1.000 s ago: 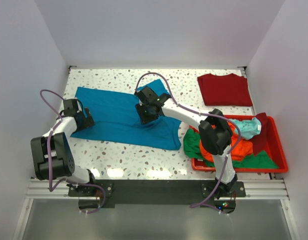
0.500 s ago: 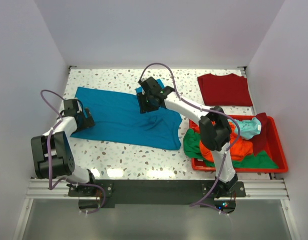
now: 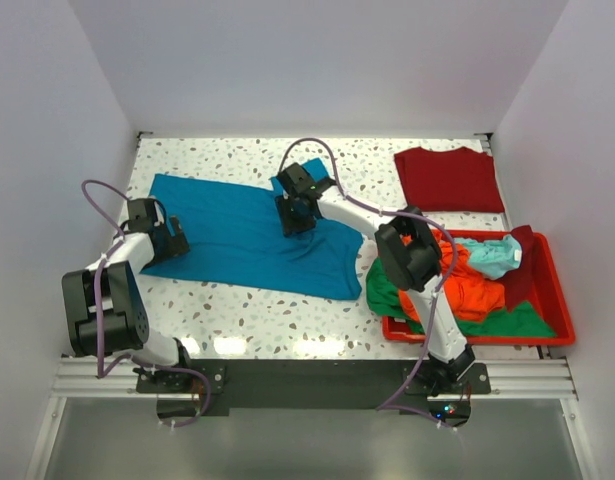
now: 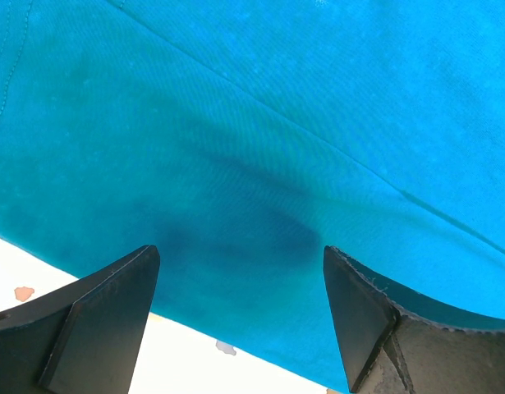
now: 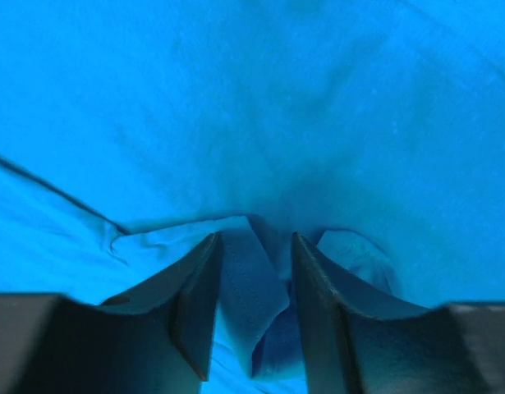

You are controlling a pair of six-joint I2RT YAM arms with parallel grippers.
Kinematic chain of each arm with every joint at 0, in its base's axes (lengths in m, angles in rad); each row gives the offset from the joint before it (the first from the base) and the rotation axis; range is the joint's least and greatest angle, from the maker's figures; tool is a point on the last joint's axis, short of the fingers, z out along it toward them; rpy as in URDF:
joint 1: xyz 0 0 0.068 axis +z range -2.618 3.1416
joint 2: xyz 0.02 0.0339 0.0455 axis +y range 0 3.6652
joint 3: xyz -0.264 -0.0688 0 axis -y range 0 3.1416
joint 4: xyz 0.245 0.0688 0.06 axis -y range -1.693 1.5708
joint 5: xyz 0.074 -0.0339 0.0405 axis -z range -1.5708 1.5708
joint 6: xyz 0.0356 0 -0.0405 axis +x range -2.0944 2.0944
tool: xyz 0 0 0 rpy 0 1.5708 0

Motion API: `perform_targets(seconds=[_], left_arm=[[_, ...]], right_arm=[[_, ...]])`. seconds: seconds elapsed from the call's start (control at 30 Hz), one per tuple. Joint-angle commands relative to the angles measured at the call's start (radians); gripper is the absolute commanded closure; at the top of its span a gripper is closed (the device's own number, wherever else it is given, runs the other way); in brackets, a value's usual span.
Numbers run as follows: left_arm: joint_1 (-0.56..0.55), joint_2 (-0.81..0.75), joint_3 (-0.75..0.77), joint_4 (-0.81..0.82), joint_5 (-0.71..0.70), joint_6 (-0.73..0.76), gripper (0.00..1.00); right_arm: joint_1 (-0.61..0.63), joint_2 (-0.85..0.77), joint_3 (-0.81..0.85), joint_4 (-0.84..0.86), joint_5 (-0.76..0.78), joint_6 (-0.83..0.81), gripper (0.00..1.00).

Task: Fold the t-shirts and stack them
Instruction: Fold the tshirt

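The teal-blue t-shirt [image 3: 237,235] lies spread flat on the speckled table, left of centre. My left gripper [image 3: 172,240] is low over its left edge, open and empty; the left wrist view shows the cloth [image 4: 252,123] between the wide-apart fingers of that gripper [image 4: 240,254]. My right gripper [image 3: 293,218] is low over the shirt's middle. In the right wrist view its jaws [image 5: 256,242] are nearly closed, with a raised fold of the teal cloth [image 5: 248,279] between them. A dark red t-shirt [image 3: 449,178] lies folded at the far right.
A red plastic bin [image 3: 557,290] stands at the right, holding crumpled orange [image 3: 477,295], green [image 3: 387,285] and pale aqua [image 3: 495,255] shirts, with a dark red cloth [image 3: 520,265] draped over its far side. White walls close in the table on three sides.
My right gripper moved slightly toward the shirt's far edge and came down. The sleeve that stuck out at the far edge still shows there. The left arm has not moved.
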Motion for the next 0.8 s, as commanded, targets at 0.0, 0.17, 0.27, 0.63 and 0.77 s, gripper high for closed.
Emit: perform_targets(seconds=[0.0, 0.17, 0.27, 0.63, 0.77], left_arm=[[0.0, 0.007, 0.013, 0.036, 0.012, 0.011, 0.14], [0.0, 0.007, 0.013, 0.038, 0.016, 0.011, 0.14], [0.002, 0.007, 0.013, 0.038, 0.019, 0.011, 0.14], [0.0, 0.005, 0.014, 0.039, 0.024, 0.01, 0.14], [0.0, 0.008, 0.014, 0.039, 0.025, 0.01, 0.14]], right_arm=[[0.002, -0.02, 0.009, -0.01, -0.005, 0.011, 0.58], [0.003, -0.047, -0.037, 0.005, -0.04, 0.016, 0.83], [0.003, -0.056, -0.034, 0.001, -0.055, 0.018, 0.99], [0.003, -0.136, 0.053, 0.008, -0.058, 0.021, 1.0], [0.003, -0.106, 0.07, 0.025, -0.095, 0.021, 1.0]])
